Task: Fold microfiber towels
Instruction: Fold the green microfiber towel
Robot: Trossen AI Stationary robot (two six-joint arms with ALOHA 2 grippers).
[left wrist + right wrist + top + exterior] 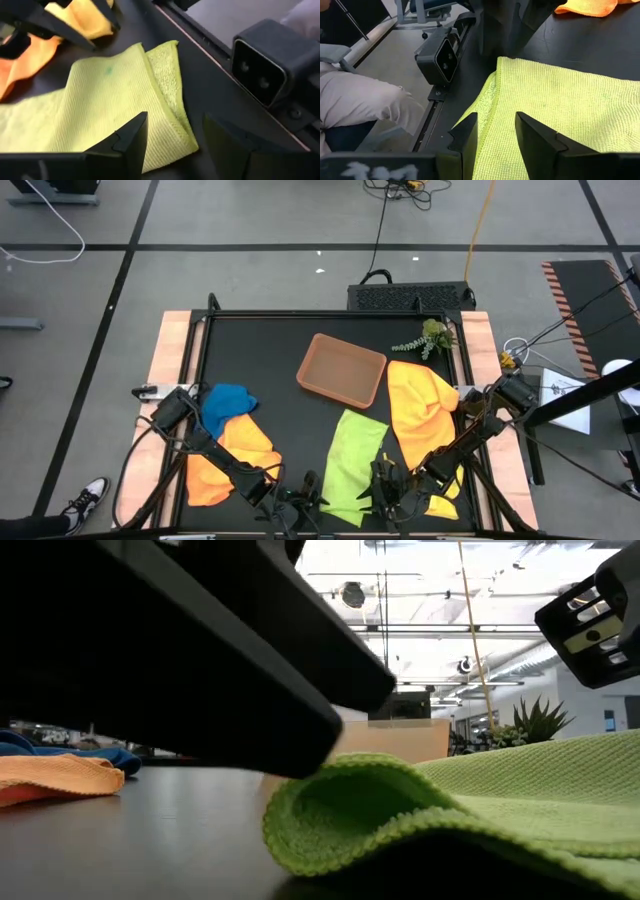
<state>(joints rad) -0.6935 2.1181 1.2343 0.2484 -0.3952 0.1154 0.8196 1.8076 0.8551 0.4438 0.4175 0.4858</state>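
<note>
High view shows your left hand [300, 502] and right hand [385, 488], both open and holding nothing, flanking the lime green towel [352, 465] lying folded at the tabletop's [290, 340] near edge; closing unevenly could drag it crooked.

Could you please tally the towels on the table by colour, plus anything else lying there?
Blue towel: 1
Orange towels: 2
Lime green towel: 1
Yellow towel: 1
Brown tray: 1
Green plant sprig: 1
Total: 7
</note>
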